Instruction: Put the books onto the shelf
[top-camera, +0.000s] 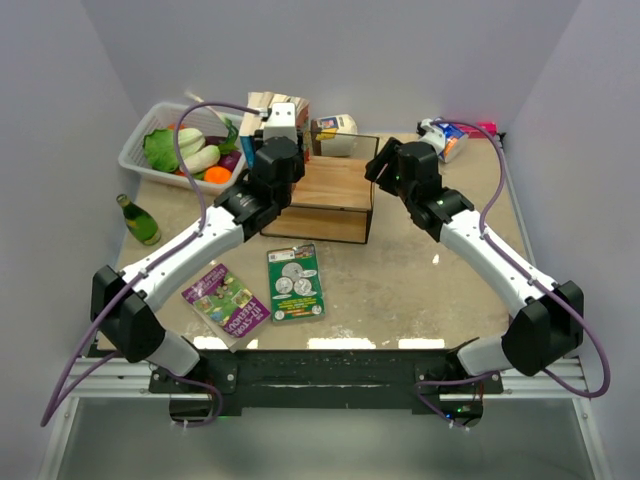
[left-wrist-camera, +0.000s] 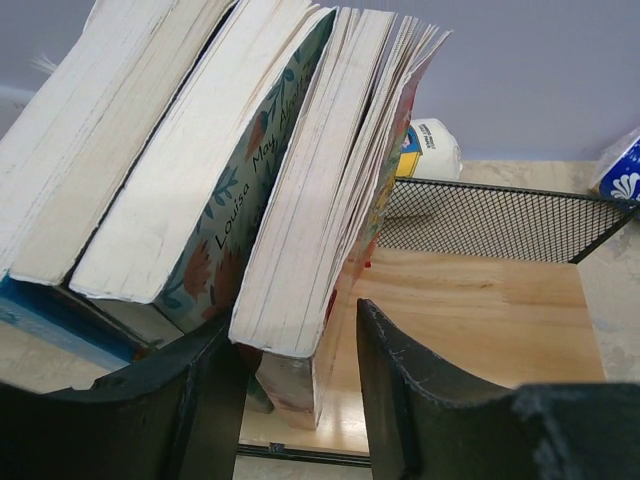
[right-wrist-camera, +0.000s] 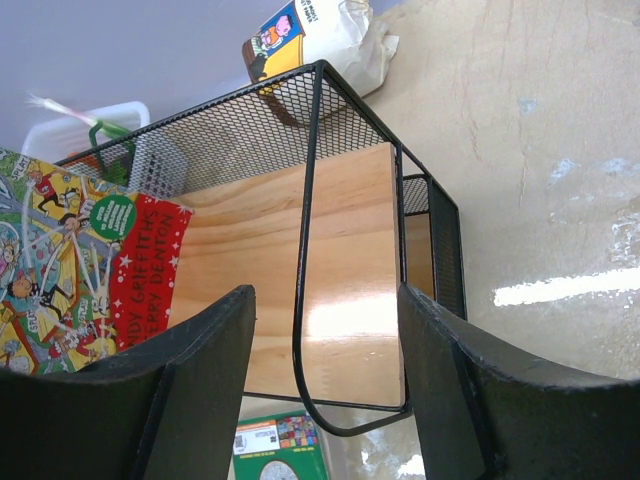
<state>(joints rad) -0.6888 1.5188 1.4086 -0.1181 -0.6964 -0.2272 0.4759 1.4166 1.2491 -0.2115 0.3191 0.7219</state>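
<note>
The shelf is a black wire rack with a wooden board at mid-table. Three books lean together at its left end. My left gripper is open around the rightmost one, whose bottom edge rests on the board; a gap shows at the right finger. My right gripper is open astride the shelf's right end wire, holding nothing. A red-covered book stands on the board. A green book and a purple-and-green book lie flat on the table.
A white basket of vegetables stands at the back left, with a green bottle in front of it. A small bag sits behind the shelf. A blue-and-white packet lies at the back right.
</note>
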